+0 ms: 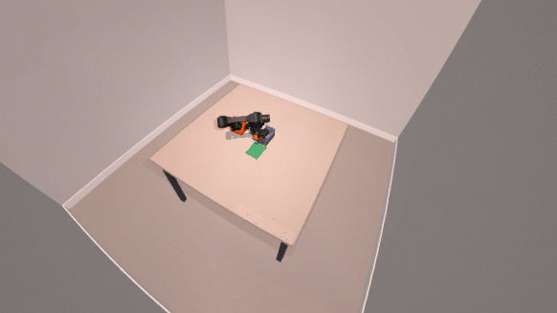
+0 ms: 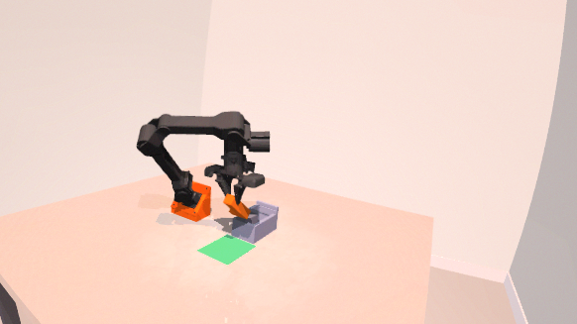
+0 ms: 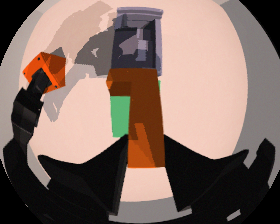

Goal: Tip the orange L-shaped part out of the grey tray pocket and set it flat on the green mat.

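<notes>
The orange L-shaped part (image 1: 256, 138) (image 2: 237, 207) (image 3: 146, 100) is held clear of the pocket, tilted, its L-shaped end lower and away from the fingers. My gripper (image 2: 233, 198) (image 3: 144, 139) is shut on its straight end, one finger on each side. In the exterior view the part appears over the left side of the grey tray (image 2: 265, 226) (image 3: 158, 47) (image 1: 272, 136); its exact height is hard to tell. The tray's pocket shows empty in the wrist view. The green mat (image 1: 256, 151) (image 2: 226, 251) (image 3: 119, 117) lies flat beside the tray, partly behind the part in the wrist view.
The arm's orange base (image 2: 200, 206) (image 3: 53, 70) stands on the table (image 1: 287, 180) (image 2: 322, 270) to the left of the tray. The tray's raised walls stand close beside and below the part. The arm's shadow falls across the tabletop and the tray's left side.
</notes>
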### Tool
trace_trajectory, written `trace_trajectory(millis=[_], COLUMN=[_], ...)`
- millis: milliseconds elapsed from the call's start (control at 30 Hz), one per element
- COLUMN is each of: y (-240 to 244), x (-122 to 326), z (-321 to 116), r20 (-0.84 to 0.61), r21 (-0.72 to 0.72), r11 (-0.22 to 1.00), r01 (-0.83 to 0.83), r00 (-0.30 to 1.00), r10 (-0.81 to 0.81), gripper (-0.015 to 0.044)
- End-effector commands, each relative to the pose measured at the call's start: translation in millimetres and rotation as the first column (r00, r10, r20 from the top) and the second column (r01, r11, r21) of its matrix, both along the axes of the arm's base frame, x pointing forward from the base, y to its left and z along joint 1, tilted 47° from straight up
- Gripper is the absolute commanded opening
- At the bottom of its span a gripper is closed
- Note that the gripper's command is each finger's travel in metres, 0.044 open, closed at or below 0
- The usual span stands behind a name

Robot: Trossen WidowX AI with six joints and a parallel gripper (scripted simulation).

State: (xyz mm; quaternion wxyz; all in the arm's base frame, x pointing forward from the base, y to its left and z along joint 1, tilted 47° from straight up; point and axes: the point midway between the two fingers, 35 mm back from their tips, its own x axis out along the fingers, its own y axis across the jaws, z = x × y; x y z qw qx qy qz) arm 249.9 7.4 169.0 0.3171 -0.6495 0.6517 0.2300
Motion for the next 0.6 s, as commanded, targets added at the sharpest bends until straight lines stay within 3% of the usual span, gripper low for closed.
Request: trace_trajectory(millis=[0, 567], y=[-15.0, -30.6], x=[-6.8, -8.4], z=[13.3, 11.8], r20=[0.004, -0.018], r21=[0.003, -0.017], r11=[1.000, 1.000], r01=[-0.015, 0.009], r00=[1.000, 1.000], r10=[0.015, -0.009], gripper=[0.0000, 0.0000])
